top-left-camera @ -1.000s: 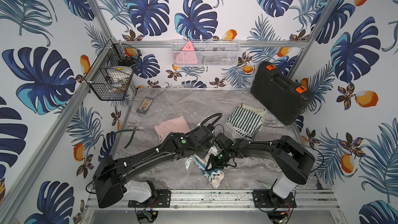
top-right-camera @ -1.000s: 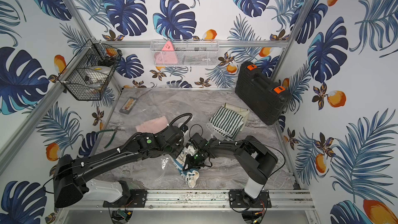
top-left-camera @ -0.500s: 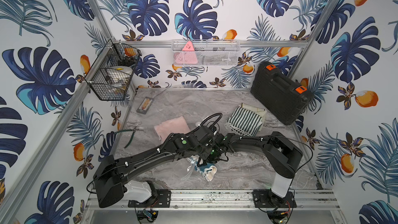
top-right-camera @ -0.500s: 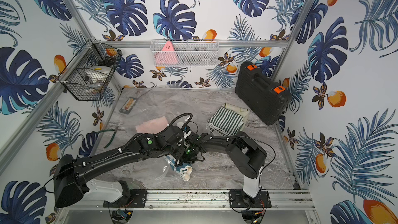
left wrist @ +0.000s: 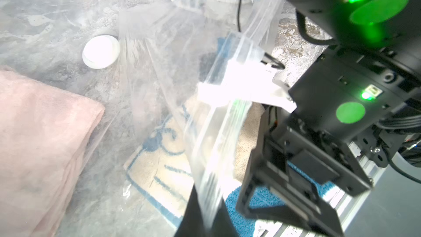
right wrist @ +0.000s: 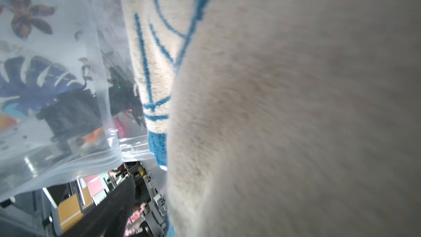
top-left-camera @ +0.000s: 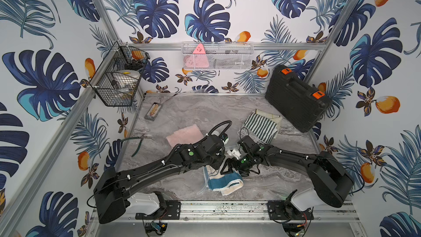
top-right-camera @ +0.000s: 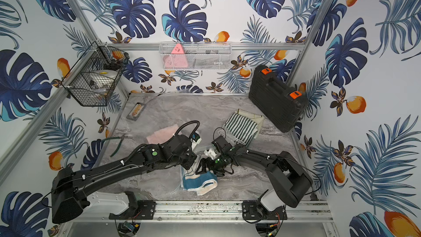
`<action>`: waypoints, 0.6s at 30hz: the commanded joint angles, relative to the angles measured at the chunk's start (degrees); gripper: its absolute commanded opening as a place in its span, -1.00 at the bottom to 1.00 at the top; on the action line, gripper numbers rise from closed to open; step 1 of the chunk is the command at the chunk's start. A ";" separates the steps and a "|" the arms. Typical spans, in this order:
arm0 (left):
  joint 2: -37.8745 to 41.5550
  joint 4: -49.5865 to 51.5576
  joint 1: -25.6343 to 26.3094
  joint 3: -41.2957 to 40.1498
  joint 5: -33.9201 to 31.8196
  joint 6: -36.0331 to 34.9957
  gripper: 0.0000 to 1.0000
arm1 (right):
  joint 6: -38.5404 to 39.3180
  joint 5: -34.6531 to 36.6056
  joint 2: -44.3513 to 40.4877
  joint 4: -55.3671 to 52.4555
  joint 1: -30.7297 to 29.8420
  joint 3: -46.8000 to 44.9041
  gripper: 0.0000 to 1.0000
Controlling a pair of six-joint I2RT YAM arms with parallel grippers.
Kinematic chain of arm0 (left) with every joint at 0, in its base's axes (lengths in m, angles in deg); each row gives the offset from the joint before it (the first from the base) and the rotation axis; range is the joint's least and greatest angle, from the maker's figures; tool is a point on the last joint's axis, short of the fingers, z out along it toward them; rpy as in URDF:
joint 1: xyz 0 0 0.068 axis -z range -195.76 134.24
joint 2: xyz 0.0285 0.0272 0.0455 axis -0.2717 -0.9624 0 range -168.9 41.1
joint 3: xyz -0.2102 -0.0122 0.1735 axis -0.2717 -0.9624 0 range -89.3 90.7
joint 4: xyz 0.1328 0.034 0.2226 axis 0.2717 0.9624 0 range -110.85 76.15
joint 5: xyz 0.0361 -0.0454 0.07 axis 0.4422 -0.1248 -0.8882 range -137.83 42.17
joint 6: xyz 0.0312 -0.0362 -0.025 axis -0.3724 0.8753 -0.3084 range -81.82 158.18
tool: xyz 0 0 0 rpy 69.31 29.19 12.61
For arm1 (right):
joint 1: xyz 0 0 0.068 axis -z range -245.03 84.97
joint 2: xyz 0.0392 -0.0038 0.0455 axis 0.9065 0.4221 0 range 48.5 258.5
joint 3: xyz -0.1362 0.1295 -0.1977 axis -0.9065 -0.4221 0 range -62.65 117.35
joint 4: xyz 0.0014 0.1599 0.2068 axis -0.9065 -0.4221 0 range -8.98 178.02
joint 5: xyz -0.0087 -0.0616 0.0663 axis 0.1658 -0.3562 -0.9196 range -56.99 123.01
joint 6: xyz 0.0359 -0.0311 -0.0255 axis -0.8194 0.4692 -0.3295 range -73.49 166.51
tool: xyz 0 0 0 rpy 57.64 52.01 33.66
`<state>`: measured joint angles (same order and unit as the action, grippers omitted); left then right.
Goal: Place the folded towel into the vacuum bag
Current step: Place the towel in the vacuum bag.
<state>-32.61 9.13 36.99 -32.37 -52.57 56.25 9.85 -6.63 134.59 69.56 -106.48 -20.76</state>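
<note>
The folded towel, blue and cream, lies at the front of the tabletop, its long axis running left to right, its left end inside the mouth of the vacuum bag. The left hand is clenched on the bag's edge. The right hand, just above the towel, stands released; clear plastic blurs the bag's outline

You get bright, even light in both top views, with only soft shadows under the arms on the marble surface and walls bowing outward toward the frame edges. In the left wrist view, the vacuum bag blows out to white glare around its slider clip. The right wrist view is filled by the towel, soft and out of focus.
</note>
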 commanded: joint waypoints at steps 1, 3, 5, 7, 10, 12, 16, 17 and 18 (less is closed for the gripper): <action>0.21 -1.91 -0.08 -0.85 1.10 0.68 -1.00 | -7.00 3.92 -0.10 4.59 0.14 -1.75 0.37; -0.50 -2.79 -0.10 -0.85 1.76 0.16 -1.00 | -7.85 2.78 3.60 8.86 -0.15 -0.01 -0.06; -1.36 -3.59 -0.06 -0.72 2.46 -0.38 -1.00 | -7.24 2.76 7.79 10.17 -1.59 3.71 -0.32; -2.20 -4.22 -0.10 -0.79 2.63 -1.19 -1.00 | -5.93 3.58 11.46 9.69 -3.87 7.95 -0.47; -3.49 -4.06 -0.10 -0.24 2.18 -2.38 -1.00 | -4.36 3.50 15.87 9.05 -6.54 12.86 -0.69; -3.86 -4.09 -0.19 -0.28 1.92 -2.76 -1.00 | -4.48 2.62 17.62 9.96 -7.31 14.55 -0.76; -3.89 -4.72 -0.36 -0.47 1.92 -2.61 -1.00 | -4.12 0.01 20.78 11.02 -7.50 17.32 -0.80; -4.14 -4.84 -0.37 -0.34 1.99 -2.59 -1.00 | -3.14 -0.56 21.82 10.15 -7.50 18.64 -0.80; -4.42 -4.93 -0.37 -0.16 2.01 -2.64 -1.00 | -2.53 -0.94 22.71 9.96 -7.55 19.53 -0.81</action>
<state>-36.26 11.01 36.46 -33.01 -55.34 54.72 5.02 -3.83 155.81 74.94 -113.02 -3.87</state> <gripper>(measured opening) 0.062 0.144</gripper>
